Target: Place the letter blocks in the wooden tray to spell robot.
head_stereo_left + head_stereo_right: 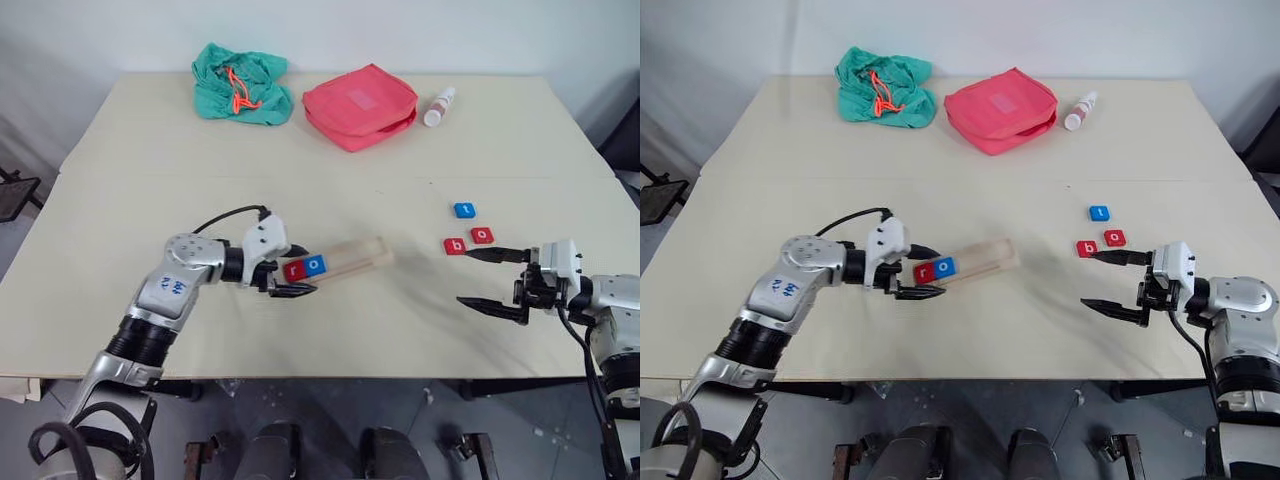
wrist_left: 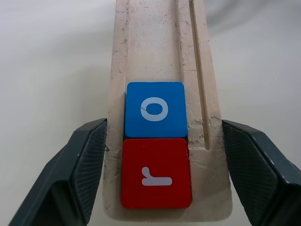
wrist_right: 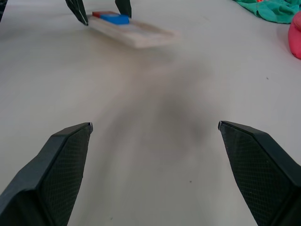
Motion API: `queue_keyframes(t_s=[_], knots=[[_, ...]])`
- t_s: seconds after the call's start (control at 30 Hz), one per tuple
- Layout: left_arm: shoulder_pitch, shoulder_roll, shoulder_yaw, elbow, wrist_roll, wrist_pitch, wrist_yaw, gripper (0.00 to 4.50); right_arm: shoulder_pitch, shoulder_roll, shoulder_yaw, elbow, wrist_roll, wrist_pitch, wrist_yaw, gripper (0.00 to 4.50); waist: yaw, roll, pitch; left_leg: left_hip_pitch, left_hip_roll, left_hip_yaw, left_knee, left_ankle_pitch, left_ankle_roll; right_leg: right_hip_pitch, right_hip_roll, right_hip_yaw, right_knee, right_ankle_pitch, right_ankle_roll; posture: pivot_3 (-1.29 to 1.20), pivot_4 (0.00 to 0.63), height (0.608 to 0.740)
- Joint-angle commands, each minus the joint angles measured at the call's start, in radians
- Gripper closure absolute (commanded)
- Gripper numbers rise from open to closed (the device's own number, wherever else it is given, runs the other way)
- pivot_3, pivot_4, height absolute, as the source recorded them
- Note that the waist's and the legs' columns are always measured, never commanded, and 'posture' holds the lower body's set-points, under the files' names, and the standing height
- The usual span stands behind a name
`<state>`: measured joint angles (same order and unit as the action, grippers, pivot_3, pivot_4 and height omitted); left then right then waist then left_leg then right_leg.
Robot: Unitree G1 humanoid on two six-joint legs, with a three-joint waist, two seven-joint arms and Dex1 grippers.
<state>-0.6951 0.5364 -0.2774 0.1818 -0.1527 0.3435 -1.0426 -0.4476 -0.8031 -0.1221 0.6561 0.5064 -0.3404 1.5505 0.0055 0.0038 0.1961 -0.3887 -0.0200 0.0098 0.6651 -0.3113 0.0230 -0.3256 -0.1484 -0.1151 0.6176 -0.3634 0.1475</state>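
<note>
Between left fingers: wooden tray

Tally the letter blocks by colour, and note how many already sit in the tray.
Red letter blocks: 3 (r, b, o)
Blue letter blocks: 2 (o, t)
Total: 5, with 2 in the wooden tray

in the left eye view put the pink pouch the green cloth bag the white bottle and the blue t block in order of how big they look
1. Pink pouch, about level with
2. Green cloth bag; too close in spread to rank firmly.
3. White bottle.
4. Blue t block, smallest, though it lies nearer the camera than the other three.
</note>
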Motion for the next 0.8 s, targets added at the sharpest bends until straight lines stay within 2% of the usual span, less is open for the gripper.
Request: queue_keyframes(t_s=[0.03,0.33,0.7,0.8], knots=[[-0.053,-0.034,-0.032,0.025,0.031,-0.022,-0.017,1.10,0.044,-0.023,-0.048,-0.075,0.022,0.016,0.038,0.00,0.001,0.000,0.000,0.000,0.000,0.000,0.000,0.000,0.000,0.000,0.000,0.000,0.000,0.000,0.000,0.00,0.150,0.740],[-0.079,-0.092,-0.108,0.031,0.087,-0.014,-0.055,1.10,0.140,-0.024,-0.104,-0.166,0.026,0.048,-0.001,0.00,0.018,0.000,0.000,-0.001,0.000,0.000,0.001,0.000,0.001,0.000,0.000,0.000,0.000,0.000,0.000,0.00,0.150,0.740],[-0.053,-0.123,-0.142,-0.040,0.141,0.051,-0.013,1.10,0.170,-0.029,-0.147,-0.142,0.015,0.052,-0.003,0.00,0.021,0.000,0.000,-0.001,-0.001,0.000,0.002,0.000,0.001,0.001,-0.001,0.000,0.000,0.000,0.000,0.00,0.150,0.740],[-0.050,-0.126,-0.144,-0.049,0.147,0.054,-0.013,0.13,0.170,-0.025,-0.154,-0.142,0.014,0.057,0.000,0.00,0.020,0.000,0.000,-0.001,-0.001,0.000,0.002,0.001,0.001,0.001,-0.001,0.000,0.000,0.000,0.000,0.00,0.150,0.740]])
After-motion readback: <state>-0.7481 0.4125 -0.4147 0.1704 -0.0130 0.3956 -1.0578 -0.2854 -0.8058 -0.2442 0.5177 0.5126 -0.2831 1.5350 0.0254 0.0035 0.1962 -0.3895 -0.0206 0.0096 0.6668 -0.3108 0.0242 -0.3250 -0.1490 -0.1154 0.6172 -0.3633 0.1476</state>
